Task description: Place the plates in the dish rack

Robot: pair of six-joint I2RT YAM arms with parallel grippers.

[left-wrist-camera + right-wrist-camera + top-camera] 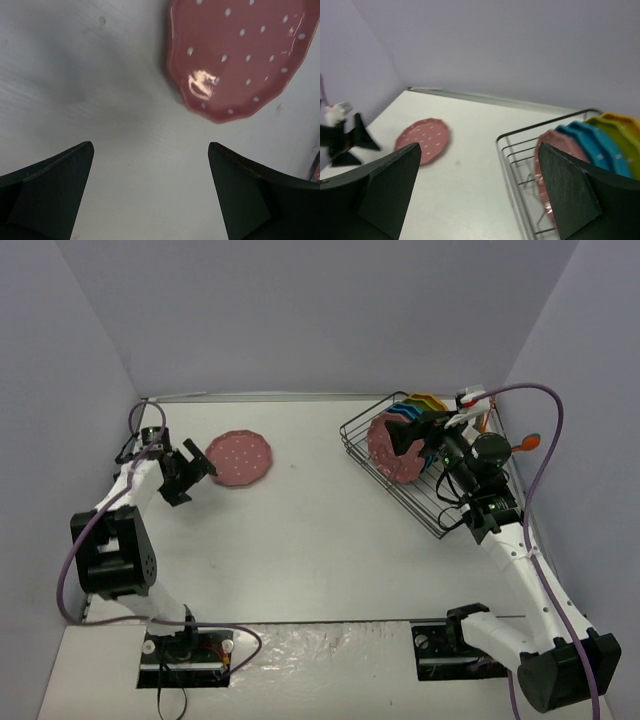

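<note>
You see the dish rack (436, 518) holding a row of plates (388, 452) on edge. Your right gripper (412, 436) hangs over the rack. Well left of the rack, one pink plate (240, 458) lies flat, your left gripper (203, 462) even farther left.

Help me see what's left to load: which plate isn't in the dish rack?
The pink plate lying flat on the table, left of centre. The other plates, pink, blue, green and yellow, stand on edge in the dish rack.
</note>
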